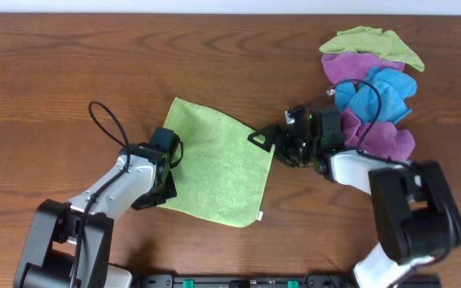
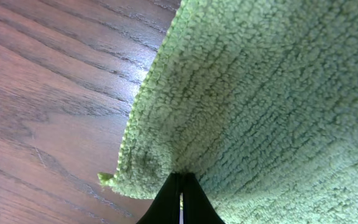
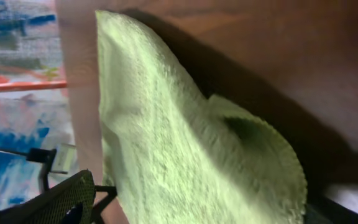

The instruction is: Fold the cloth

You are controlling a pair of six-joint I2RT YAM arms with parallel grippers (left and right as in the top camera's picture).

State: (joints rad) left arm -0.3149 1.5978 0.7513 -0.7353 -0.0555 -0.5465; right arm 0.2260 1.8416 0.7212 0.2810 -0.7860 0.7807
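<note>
Overhead: lime-green cloth spread flat as 1 tilted square on the brown wooden table, just left of the frame's centre, with a small white tag at its lower right corner. Left claw set at the cloth's left edge, shut tight on that edge. Right claw at the cloth's right corner, touching it. In the upper right of the frame, well apart from the flat cloth, a loose pile: 1 more green cloth on top, purple cloths below it, a bright blue cloth across the middle.

Left wrist: cloth filling the right and upper part of the frame, its stitched edge running from top centre down to lower left, lying flat on the table. Left claw at bottom centre, its 2 black fingers pressed together with the cloth's edge pinched at their tips.

Right wrist: cloth humped up in a soft fold through the middle of the frame, dark table at the upper right. Right claw with jaws standing wide, 1 black finger at lower left, a dark shape at the lower right corner, the cloth lying between. Cannot tell whether the pads press on it.
</note>
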